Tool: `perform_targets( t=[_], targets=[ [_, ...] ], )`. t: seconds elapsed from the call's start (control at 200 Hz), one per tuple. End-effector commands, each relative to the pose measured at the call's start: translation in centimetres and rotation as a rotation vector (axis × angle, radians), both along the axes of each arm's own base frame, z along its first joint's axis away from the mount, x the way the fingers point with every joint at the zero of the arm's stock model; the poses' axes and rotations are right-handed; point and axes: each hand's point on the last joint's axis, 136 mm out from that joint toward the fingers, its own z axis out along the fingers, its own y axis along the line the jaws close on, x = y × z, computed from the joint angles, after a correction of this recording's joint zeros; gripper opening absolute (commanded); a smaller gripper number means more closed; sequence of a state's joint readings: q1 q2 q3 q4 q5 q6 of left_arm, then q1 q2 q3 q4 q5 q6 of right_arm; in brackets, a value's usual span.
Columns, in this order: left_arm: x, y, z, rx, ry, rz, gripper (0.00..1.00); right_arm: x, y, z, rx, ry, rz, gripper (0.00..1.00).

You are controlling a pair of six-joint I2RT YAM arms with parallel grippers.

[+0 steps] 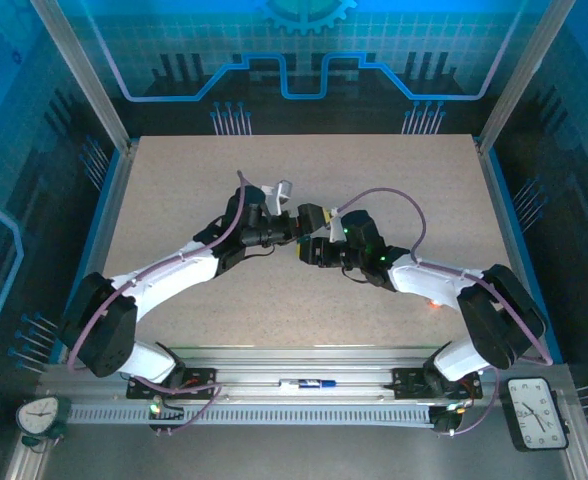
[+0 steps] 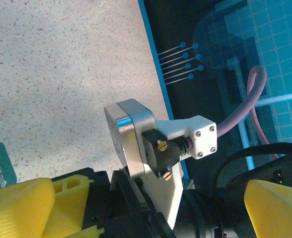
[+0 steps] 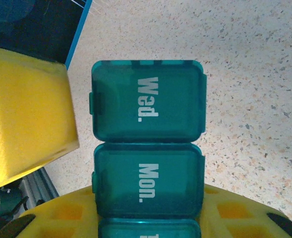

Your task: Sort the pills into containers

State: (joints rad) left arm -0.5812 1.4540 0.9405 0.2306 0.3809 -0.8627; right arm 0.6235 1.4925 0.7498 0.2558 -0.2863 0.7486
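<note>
right pincer [image 3: 148,215] grips the translucent teal rectangular pill box [image 3: 148,106].

A translucent teal-green pill box [image 3: 148,148], a strip of rectangular compartments, is held over the speckled desk [image 3: 255,74], clamped at its near end by the right hand [image 3: 148,218]. "Wed." and "Mon." are printed on it in white.

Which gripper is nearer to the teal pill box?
Right. The right gripper has its jaws shut on the teal pill box; the left gripper is open beside it, not touching.
</note>
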Motion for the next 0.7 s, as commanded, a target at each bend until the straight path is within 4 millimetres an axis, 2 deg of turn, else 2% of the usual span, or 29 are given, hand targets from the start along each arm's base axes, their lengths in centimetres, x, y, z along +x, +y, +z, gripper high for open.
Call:
perform_targets(
  t=[0.0, 0.195, 0.4, 0.69],
  targets=[
    [0.6, 0.4, 1.5, 0.016, -0.05, 0.043, 0.99, -0.2, -0.1, -0.2, 0.004, -0.005, -0.007, 0.26],
    [0.6, 2.0, 0.2, 0.083, -0.034, 0.11, 0.99, -0.2, -1.5, 0.0, -0.042, -0.018, -0.056, 0.27],
    [0.6, 1.8, -0.5, 0.084, -0.017, 0.109, 0.99, -0.1, -2.0, 1.1, -0.042, -0.049, -0.076, 0.27],
    [0.9, 1.0, -0.4, 0.065, -0.011, 0.09, 0.99, -0.4, -1.2, 2.3, -0.022, -0.072, -0.056, 0.27]
  ],
)
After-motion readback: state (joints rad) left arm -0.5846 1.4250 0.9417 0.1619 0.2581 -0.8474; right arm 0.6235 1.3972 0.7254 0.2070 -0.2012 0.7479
